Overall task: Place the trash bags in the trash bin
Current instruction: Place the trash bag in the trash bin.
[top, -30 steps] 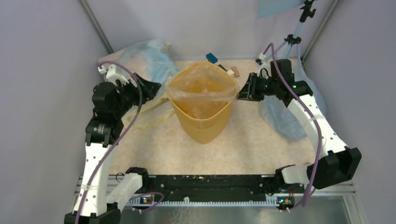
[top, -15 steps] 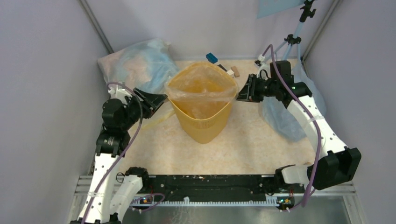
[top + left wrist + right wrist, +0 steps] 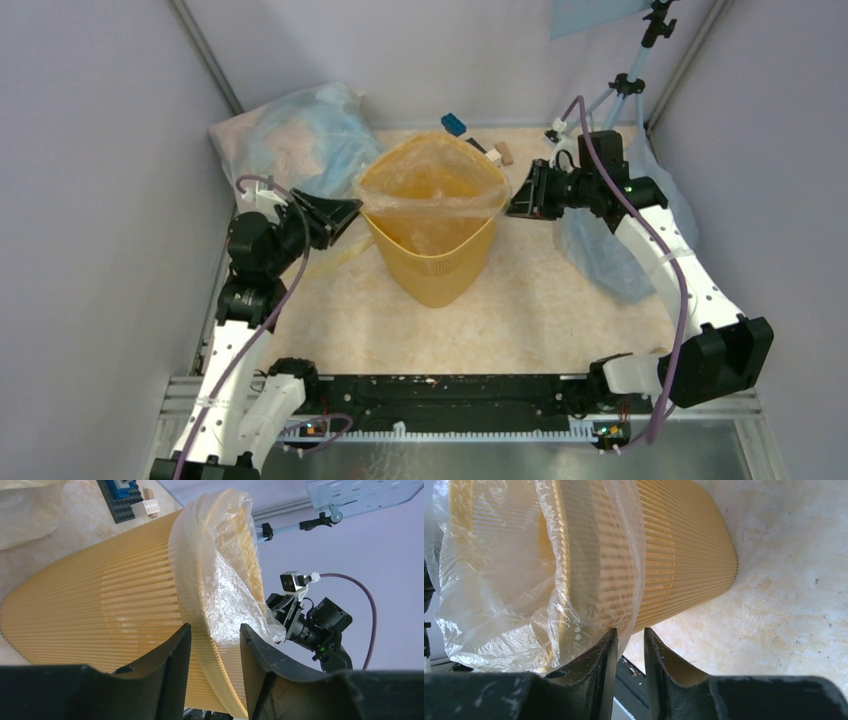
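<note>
From the top camera the trash bin is standing upright in the middle of the table. The trash bag is sitting inside it, with its film folding out over the rim. The left gripper is hovering just beside the bin's left rim and the right gripper just beside the right rim, but from up there you can't really judge the jaws.

The wrist cams are filling that in. The left one is showing its fingers only partly open, with the bag's loose lower edge dangling right at the tips and nothing clamped. The right one is showing its fingers close together with a slim gap, the film's edge dipping toward it along the bin wall.

The left wrist view is also catching a blue-and-white block tower behind the bin. Only the top view is showing the bluish sacks off to both sides.
</note>
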